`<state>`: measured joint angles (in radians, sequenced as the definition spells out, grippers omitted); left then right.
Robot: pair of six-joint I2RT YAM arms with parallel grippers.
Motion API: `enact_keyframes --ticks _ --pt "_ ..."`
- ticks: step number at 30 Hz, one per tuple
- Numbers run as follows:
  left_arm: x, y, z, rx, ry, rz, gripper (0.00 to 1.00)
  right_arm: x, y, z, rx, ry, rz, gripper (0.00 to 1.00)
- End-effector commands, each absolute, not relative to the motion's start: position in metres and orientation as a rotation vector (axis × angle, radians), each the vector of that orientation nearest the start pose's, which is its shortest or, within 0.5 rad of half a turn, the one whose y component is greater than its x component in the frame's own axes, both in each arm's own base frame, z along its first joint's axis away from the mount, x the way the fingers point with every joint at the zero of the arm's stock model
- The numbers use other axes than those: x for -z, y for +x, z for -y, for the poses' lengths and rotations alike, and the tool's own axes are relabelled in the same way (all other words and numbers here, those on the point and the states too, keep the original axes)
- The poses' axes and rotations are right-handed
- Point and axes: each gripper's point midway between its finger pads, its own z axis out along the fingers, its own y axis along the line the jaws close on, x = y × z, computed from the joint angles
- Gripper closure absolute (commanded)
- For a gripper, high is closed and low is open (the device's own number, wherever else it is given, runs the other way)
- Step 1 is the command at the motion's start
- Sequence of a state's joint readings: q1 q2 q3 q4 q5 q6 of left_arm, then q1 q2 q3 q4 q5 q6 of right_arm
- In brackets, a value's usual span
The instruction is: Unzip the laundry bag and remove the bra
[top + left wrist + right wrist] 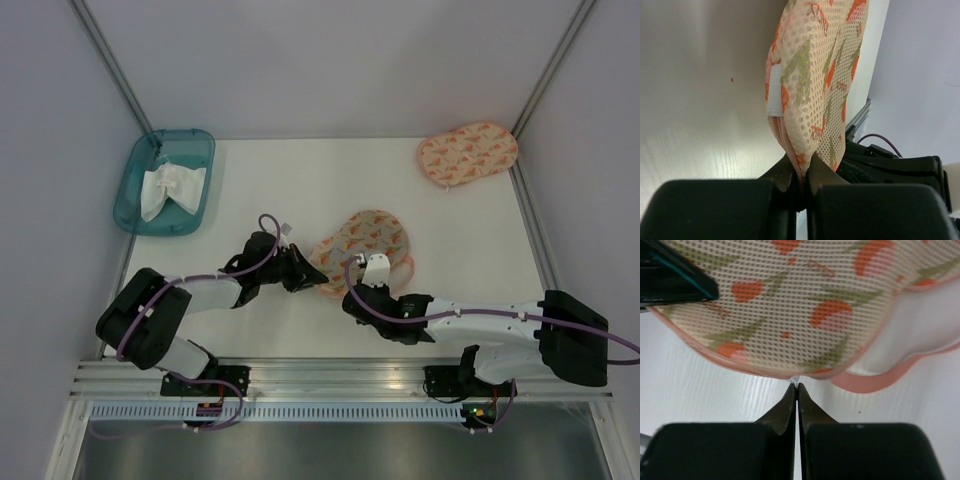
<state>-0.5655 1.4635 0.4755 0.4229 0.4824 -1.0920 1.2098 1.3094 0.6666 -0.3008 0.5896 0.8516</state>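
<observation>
The laundry bag (pixel 368 240), a peach mesh pouch with orange-red print, lies mid-table with its near-left end lifted. My left gripper (pixel 306 272) is shut on that end's pink zipper edge, seen close in the left wrist view (pixel 802 172), where the bag (pixel 815 75) stands up from the jaws. My right gripper (pixel 352 284) is at the bag's near edge. In the right wrist view (pixel 797 386) it is shut on a small pale zipper pull (pixel 796 380) under the bag (pixel 790 305). The bra is hidden.
A second peach printed pouch (pixel 467 154) lies at the back right corner. A teal bin (pixel 134 190) at the back left holds a white cloth (pixel 170 188). Grey walls close in the table on three sides.
</observation>
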Motion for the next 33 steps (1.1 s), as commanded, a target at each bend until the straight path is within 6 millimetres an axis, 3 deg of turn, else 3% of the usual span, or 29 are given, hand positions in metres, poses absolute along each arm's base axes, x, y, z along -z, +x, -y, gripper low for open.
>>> enact_keyframes --ticks 1,8,14,15,16,19,20,24,28,31,33 --pt "-0.071 0.233 0.281 1.378 -0.157 -2.455 0.98 -0.053 0.180 -0.205 -0.077 -0.134 -2.318 1.00" --pt "-0.084 0.254 0.285 1.389 0.033 -2.436 0.98 -0.046 0.196 -0.179 0.014 -0.066 -2.328 1.00" --pt "-0.108 0.277 0.302 1.513 0.213 -2.357 0.94 -0.042 0.201 -0.197 -0.065 -0.116 -2.324 1.00" --pt "-0.105 0.280 0.305 1.532 0.207 -2.364 0.84 -0.039 0.198 -0.202 -0.105 -0.133 -2.340 1.00" --pt "-0.108 0.287 0.309 1.531 0.206 -2.356 0.49 -0.044 0.201 -0.211 -0.153 -0.134 -2.320 1.00" --pt "-0.096 0.294 0.305 1.468 0.112 -2.406 0.08 -0.045 0.199 -0.227 -0.245 -0.160 -2.322 0.99" --pt "-0.092 0.295 0.302 1.441 0.083 -2.415 0.01 -0.047 0.199 -0.231 -0.263 -0.172 -2.320 1.00" --pt "-0.076 0.283 0.281 1.325 -0.138 -2.464 0.00 -0.052 0.196 -0.253 -0.389 -0.241 -2.312 1.00" --pt "-0.073 0.250 0.263 1.339 -0.272 -2.453 0.00 -0.068 0.182 -0.297 -0.694 -0.345 -2.255 1.00" --pt "-0.067 0.232 0.252 1.332 -0.364 -2.469 0.00 -0.074 0.181 -0.310 -0.764 -0.378 -2.234 1.00" --pt "-0.078 0.225 0.247 1.345 -0.403 -2.434 0.00 -0.076 0.182 -0.316 -0.776 -0.387 -2.226 1.00"
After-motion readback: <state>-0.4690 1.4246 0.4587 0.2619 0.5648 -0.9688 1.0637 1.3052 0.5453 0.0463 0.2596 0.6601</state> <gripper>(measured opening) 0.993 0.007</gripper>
